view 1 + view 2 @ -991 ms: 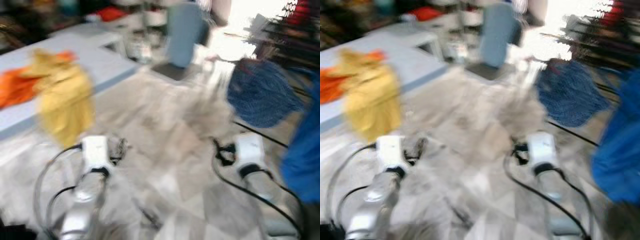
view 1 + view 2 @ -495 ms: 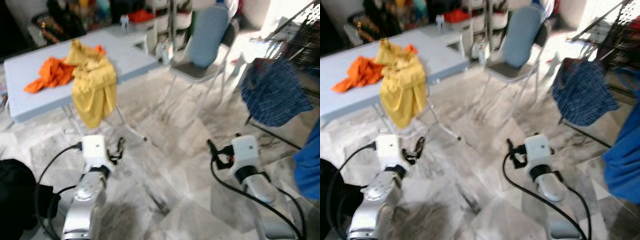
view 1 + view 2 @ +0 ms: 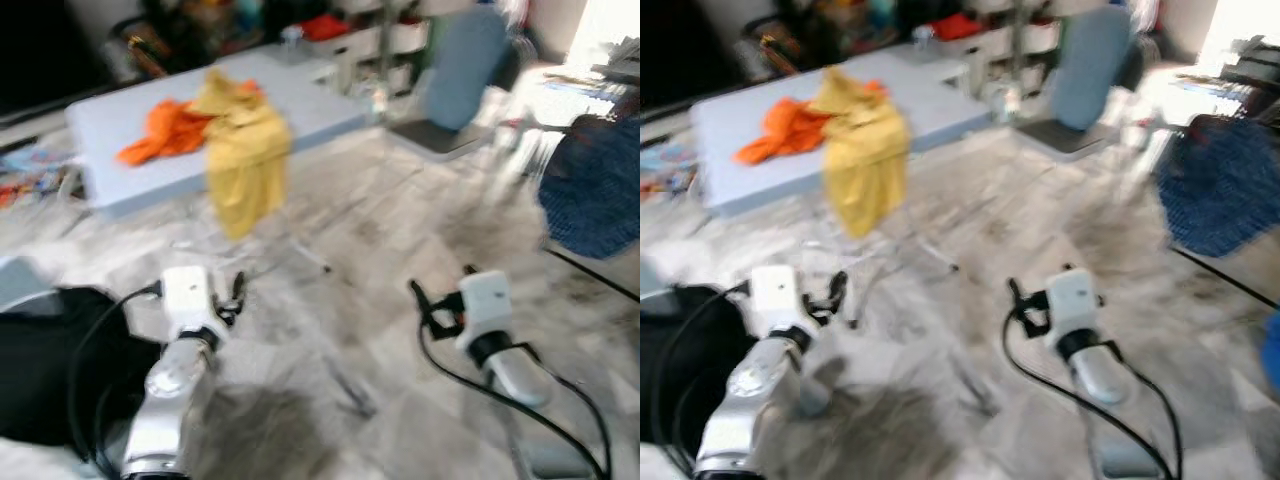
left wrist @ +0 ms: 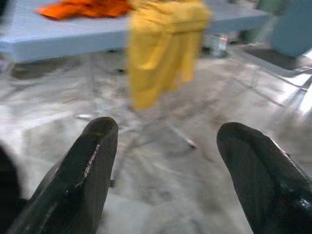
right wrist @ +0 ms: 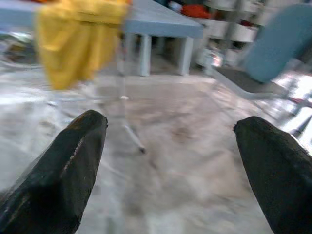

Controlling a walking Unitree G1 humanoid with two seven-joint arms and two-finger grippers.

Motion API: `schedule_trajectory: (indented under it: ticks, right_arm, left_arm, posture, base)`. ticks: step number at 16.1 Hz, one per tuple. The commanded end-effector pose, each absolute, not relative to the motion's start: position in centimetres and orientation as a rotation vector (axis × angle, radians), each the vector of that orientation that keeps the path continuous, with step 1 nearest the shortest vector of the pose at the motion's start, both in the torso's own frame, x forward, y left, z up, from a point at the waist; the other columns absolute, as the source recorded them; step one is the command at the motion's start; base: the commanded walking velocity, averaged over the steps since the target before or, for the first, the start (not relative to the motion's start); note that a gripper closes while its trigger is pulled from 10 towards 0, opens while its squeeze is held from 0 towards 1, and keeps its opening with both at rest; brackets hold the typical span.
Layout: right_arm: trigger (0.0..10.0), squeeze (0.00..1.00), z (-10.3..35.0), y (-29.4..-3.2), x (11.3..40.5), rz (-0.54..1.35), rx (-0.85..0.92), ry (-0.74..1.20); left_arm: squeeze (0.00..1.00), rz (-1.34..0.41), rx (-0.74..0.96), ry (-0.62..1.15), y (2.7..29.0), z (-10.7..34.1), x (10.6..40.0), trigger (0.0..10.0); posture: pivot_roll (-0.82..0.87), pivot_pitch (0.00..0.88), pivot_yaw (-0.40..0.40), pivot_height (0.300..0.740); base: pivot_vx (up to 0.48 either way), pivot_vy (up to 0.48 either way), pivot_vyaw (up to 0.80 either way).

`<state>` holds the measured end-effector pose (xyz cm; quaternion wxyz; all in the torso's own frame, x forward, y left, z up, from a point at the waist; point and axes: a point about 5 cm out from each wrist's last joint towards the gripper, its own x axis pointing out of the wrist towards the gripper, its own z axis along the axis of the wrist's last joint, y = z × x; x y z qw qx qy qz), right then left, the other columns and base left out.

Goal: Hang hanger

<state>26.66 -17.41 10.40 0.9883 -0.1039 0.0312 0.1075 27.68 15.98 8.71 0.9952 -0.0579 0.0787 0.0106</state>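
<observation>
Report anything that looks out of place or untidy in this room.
A yellow garment hangs half off the edge of the light blue table, and an orange garment lies crumpled on the tabletop beside it. A blue checked cloth droops from a rack at the robot's right. The left claw and right claw are open and empty.

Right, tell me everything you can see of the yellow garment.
The yellow garment is a soft, crumpled piece of plain yellow cloth, a shirt by the look of it. Its upper part lies bunched on the near edge of the light blue table; the rest hangs limp over that edge toward the marble floor without reaching it. It touches the orange cloth lying beside it on the tabletop. No hanger can be made out in it. Both grippers are away from it, at about the height of the tabletop.
</observation>
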Motion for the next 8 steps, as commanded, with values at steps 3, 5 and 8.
schedule_trajectory:
  ticks: [3, 5, 8]
  right_arm:
    - [10.0, 0.00, 10.80, -17.42, 26.59, 0.223, -0.199, 0.047]
    - [10.0, 0.00, 10.83, -17.28, 26.54, 0.230, -0.192, 0.043]
    - [10.0, 0.00, 10.91, -17.22, 26.57, 0.236, -0.190, 0.040]
  left_arm:
    - [0.00, 0.022, -0.112, 0.160, 15.72, 8.94, 27.92, 10.0]
    - [0.00, 0.024, -0.124, 0.141, 15.78, 9.17, 28.01, 10.0]
    - [0.00, -0.033, -0.181, 0.113, 15.55, 9.60, 27.86, 10.0]
  posture:
    - [-0.15, 0.000, 0.091, 0.740]
    - [-0.15, 0.000, 0.091, 0.740]
    - [-0.15, 0.000, 0.090, 0.740]
  base:
    - [0.000, 0.480, 0.80]
    - [0.000, 0.240, 0.27]
    - [0.000, 0.000, 0.00]
